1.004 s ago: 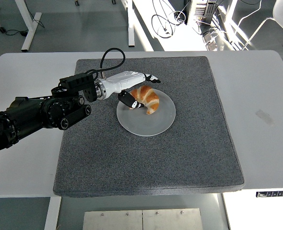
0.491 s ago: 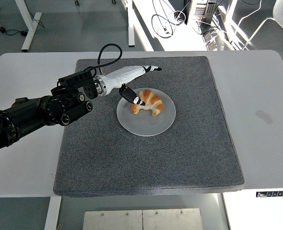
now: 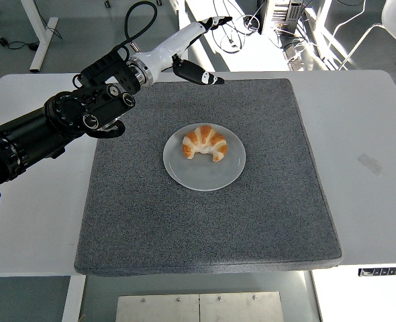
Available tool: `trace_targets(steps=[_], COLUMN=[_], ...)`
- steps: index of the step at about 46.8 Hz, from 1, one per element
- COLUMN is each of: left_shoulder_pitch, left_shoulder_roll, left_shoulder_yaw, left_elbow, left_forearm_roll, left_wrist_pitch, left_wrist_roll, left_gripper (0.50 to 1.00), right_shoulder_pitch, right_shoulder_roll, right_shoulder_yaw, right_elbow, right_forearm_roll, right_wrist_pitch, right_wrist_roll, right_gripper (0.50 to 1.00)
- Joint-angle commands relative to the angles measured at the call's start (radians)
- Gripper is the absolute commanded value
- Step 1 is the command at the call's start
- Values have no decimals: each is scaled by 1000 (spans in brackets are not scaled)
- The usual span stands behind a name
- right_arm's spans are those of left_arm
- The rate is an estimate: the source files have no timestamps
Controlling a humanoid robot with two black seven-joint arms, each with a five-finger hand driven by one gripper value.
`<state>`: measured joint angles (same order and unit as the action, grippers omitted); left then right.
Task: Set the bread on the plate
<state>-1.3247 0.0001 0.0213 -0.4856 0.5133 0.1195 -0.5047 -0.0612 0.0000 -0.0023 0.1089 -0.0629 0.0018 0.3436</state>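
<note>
A golden croissant (image 3: 204, 142) lies on the round pale plate (image 3: 211, 176) in the middle of the grey mat (image 3: 205, 221). My left hand (image 3: 208, 50) is raised high above the mat's far edge, well apart from the croissant. Its white fingers (image 3: 214, 22) are spread and hold nothing. The black left arm (image 3: 57, 124) comes in from the left edge over the table. The right arm is out of view.
The white table (image 3: 369, 134) surrounds the mat. Beyond its far edge are table legs (image 3: 45, 33) and cables on the floor (image 3: 231, 30).
My left hand let go of the croissant, which now rests on the plate, and has lifted up and back toward the far edge of the mat.
</note>
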Motion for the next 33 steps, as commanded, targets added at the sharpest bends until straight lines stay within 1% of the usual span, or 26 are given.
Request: trace_targets(steps=[1,4,8,10,14,19,24,26,29,33], left_shoulder_pitch=[1,2,4,2,5,13,13,16,30,54], left_shoulder_roll=[9,26,31,37,75,96,135,141,167,202], left_shoulder_yaw=[-38,-55,-98,-119,-179,-264,-330,-349,-366,-411], left_elbow=[-1,-1,1,2,2,7,44,48,52,52], left_forearm_roll=[-38,-76,-168,-217,-326,-432,-484,-492,-496,-512], left_wrist_pitch=[-7,-20,-37,-55,-89,-93,-99,-110,-129,-138], left_wrist_roll=[5,8,14,20,41,58,61,63,66,71], left_gripper=[983,983,983,983,983,983,983,983,983,983], right_shoulder_pitch=[0,0,0,0,0,0,11,12,11,9], right_shoulder_roll=[0,0,0,0,0,0,0,0,0,0], right_shoulder_yaw=[1,1,1,-1,1,-1,7,8,2,1], right_elbow=[0,0,0,0,0,0,11,12,9,3], right_forearm_roll=[0,0,0,0,0,0,0,0,0,0], right_wrist_pitch=[0,0,0,0,0,0,3,4,3,1], right_wrist_roll=[0,0,0,0,0,0,0,0,0,0], right_gripper=[1000,1000,1000,1000,1000,1000,1000,1000,1000,1000])
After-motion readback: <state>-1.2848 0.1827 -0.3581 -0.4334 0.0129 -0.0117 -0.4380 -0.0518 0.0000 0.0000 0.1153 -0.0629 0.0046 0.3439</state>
